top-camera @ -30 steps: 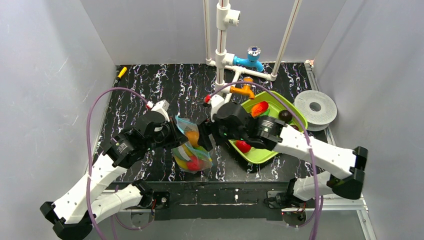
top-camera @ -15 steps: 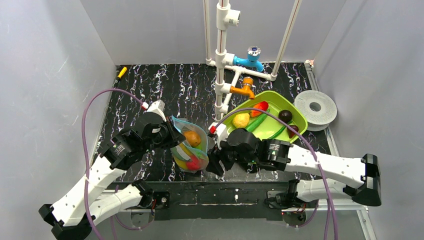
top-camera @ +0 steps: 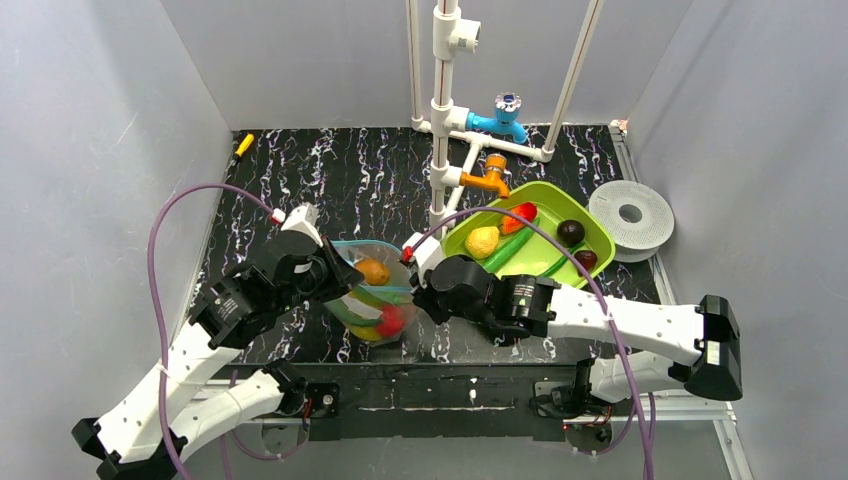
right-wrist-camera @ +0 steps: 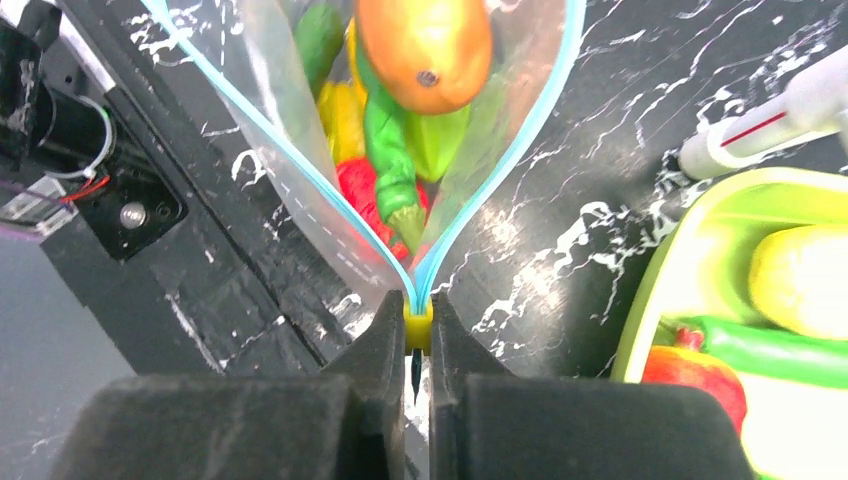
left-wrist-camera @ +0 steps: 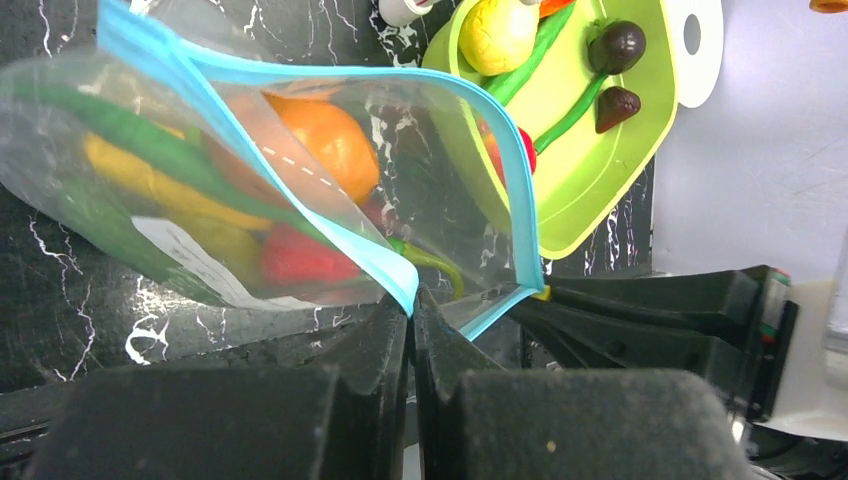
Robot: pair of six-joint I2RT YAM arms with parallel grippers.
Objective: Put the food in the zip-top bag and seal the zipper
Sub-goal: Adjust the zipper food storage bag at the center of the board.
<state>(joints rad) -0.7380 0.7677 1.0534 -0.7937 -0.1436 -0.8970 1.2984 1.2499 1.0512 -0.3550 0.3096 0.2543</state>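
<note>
The zip-top bag (top-camera: pixel 372 300) hangs between the two arms over the near middle of the worktop (top-camera: pixel 330 170). It has food (top-camera: pixel 374 271) inside: an orange piece on top, with green, yellow and red ones beneath. Its light-blue zipper (left-wrist-camera: pixel 300 85) gapes in a wide V, so nothing is sealed yet. A second ago the right end effector (top-camera: pixel 418 290) stood spread beside the bag's mouth. It has since swung round the near side and clenched on the yellow tab (right-wrist-camera: pixel 417 322) at one end of the zipper. The left end effector (top-camera: pixel 340 280) stays clamped on the zipper strip at the other side. By my reading, loading is giving way to sealing, although a yellow piece (top-camera: pixel 482 241) and red, green and brown ones still lie in the lime-green tray (top-camera: pixel 545 205), just right of the bag. The overhead view shows where the arms, bag and tray sit, but hides both grips. The right wrist view shows the tab pinched where the two strips meet. The left wrist view shows its own fingers shut on the blue strip, and the other arm's fingers across the mouth.
</note>
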